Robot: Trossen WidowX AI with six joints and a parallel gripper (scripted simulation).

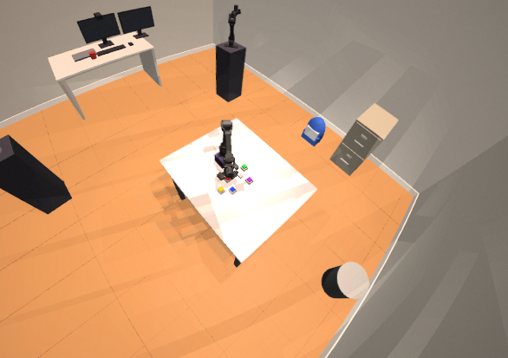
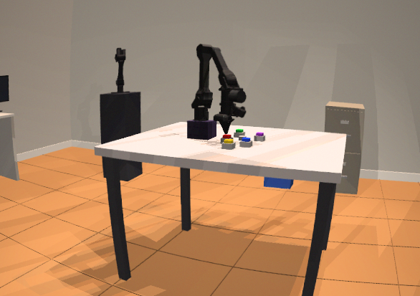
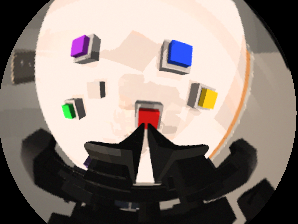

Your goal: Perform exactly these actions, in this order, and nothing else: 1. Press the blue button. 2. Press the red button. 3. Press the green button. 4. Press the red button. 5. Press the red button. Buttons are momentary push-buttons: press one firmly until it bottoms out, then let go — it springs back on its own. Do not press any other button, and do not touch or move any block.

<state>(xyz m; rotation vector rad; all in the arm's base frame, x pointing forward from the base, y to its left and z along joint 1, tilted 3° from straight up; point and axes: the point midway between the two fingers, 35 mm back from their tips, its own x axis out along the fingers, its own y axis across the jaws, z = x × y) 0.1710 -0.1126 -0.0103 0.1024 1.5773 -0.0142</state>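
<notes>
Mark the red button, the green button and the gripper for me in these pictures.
red button [image 3: 148,116]: wrist view, on its red cap.
green button [image 2: 239,130]: exterior view, on its green cap.
gripper [image 2: 225,130]: exterior view, at the shut fingertips just above the red button.

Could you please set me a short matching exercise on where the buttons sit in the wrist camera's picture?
Things:
1. red button
2. purple button
3. blue button
4. green button

Places in the wrist view:
A. upper left
B. just ahead of the tips of the shut gripper
C. left edge, mid-height
D. upper right

Pairs: 1-B, 2-A, 3-D, 4-C
</notes>
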